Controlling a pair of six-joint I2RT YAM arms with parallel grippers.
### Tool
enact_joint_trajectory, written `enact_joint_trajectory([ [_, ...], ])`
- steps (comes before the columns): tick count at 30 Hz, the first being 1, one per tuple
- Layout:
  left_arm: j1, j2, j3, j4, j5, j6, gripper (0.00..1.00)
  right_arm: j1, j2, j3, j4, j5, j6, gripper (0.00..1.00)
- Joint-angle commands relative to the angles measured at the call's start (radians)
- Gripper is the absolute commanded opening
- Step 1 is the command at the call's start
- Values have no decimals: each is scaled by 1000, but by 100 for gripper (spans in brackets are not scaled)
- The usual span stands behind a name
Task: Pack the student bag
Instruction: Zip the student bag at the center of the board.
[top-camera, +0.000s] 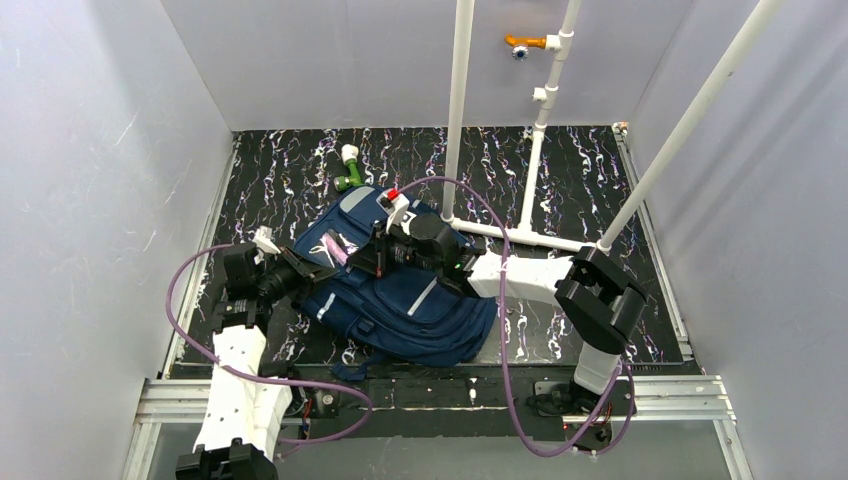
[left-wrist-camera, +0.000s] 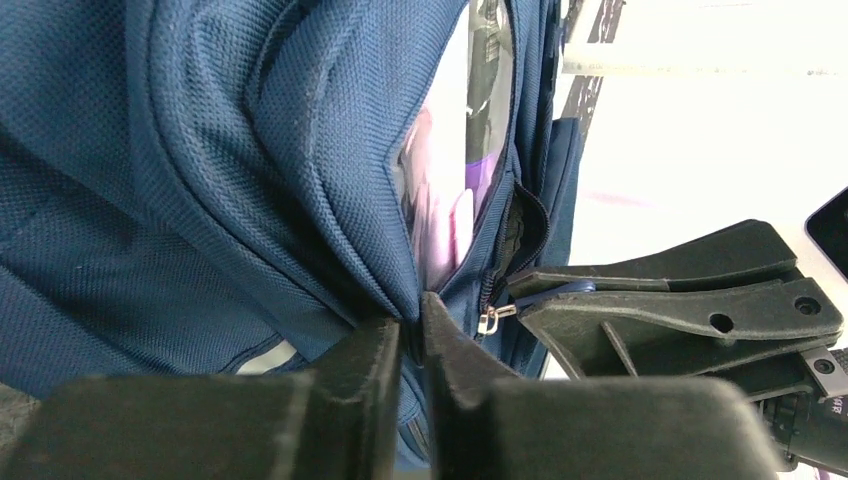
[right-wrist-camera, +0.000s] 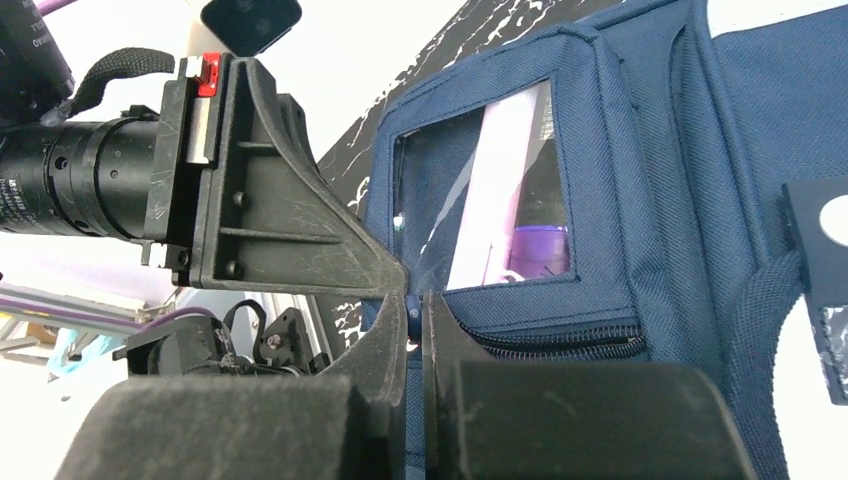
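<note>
**Both arms clamped on the front pocket**

The student bag (top-camera: 420, 310) lies flat in the middle of the black marbled tabletop (top-camera: 580, 180), and both arms are right on it. The left jaws, at the bag's left edge, are pressed together on a fold of navy fabric at the corner of the front pocket. The right jaws come in over the top of the bag and meet the left ones there. They are pinching the blue zip pull (left-wrist-camera: 555, 290), with its metal slider (left-wrist-camera: 490, 320) just beside the left fingertips.

The pocket's clear window (right-wrist-camera: 480, 190) faces the right wrist camera. Behind it stand a pale pink stick (right-wrist-camera: 495, 190) and something purple (right-wrist-camera: 540, 245). Beyond the bag's far corner, a green and white object (top-camera: 348, 170) rests on the tabletop. A white pipe frame (top-camera: 458, 110) rises just behind the bag.
</note>
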Motion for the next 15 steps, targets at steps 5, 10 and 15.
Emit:
enact_joint_trajectory([
  [5, 24, -76, -76, 2, 102, -159, 38, -71, -9, -26, 201, 149, 98, 1],
  [10, 23, -72, -94, 110, 164, -243, 44, -71, 16, -6, 193, 136, 111, 1],
  [15, 6, -50, -146, 205, 172, -304, 46, -71, 11, -6, 184, 173, 110, 1],
])
